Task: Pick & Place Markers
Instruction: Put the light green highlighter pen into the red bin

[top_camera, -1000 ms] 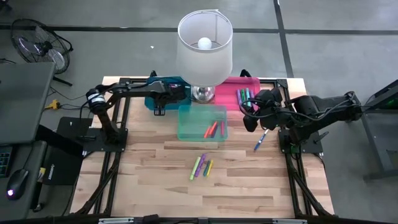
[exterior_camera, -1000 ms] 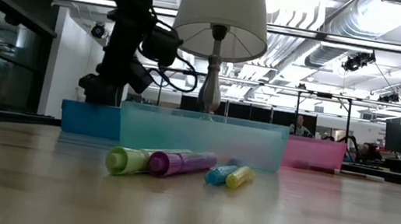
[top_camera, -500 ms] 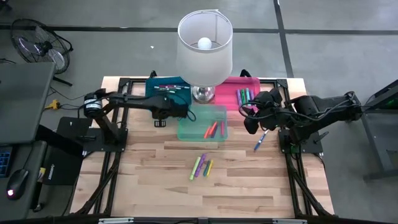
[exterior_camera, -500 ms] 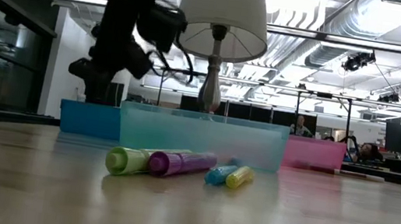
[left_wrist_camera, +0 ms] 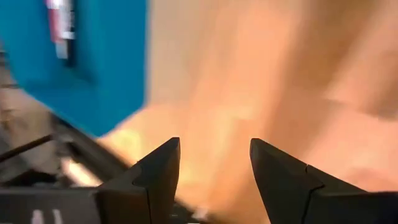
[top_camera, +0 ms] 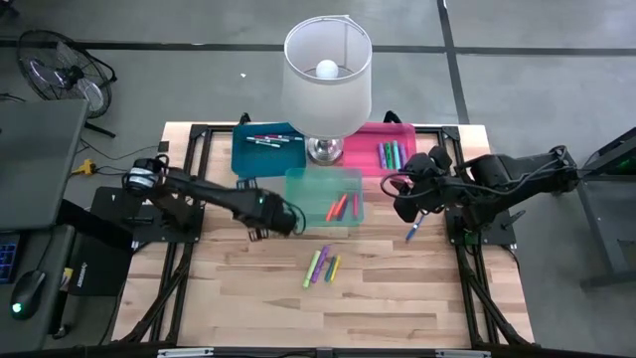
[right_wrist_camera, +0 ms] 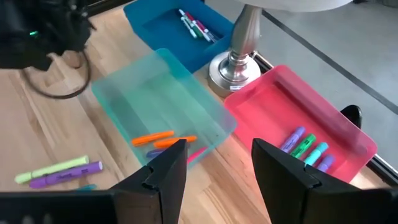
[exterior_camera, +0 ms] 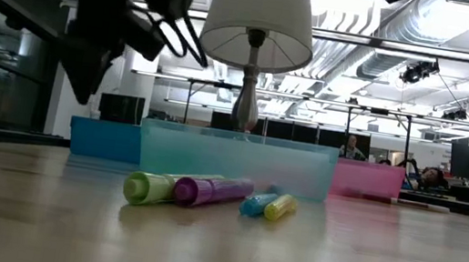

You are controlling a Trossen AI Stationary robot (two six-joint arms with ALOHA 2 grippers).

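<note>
Several markers (top_camera: 320, 267) in yellow-green, purple, blue and yellow lie side by side on the wooden table, also seen in the low view (exterior_camera: 208, 191) and right wrist view (right_wrist_camera: 59, 171). A single blue marker (top_camera: 414, 228) lies beside my right gripper (top_camera: 400, 208), which is open and hovers near the pink bin. My left gripper (top_camera: 290, 223) is open above bare table, just left of the teal bin, its fingers (left_wrist_camera: 158, 168) empty. More markers lie in the teal bin (top_camera: 341, 208), the blue bin (top_camera: 266, 139) and the pink bin (top_camera: 390, 154).
A table lamp (top_camera: 327, 75) stands at the far edge between the blue bin (right_wrist_camera: 163, 28) and the pink bin (right_wrist_camera: 348, 140), its shade hiding part of them from above. The clear teal bin (top_camera: 298, 189) sits in front of it. Bare wood spreads toward the near edge.
My left gripper has swung away from above the blue bin toward the near edge, ending low over the table left of the teal bin. The markers in the blue bin, hidden under the arm before, show now. The markers on the table have not moved.
</note>
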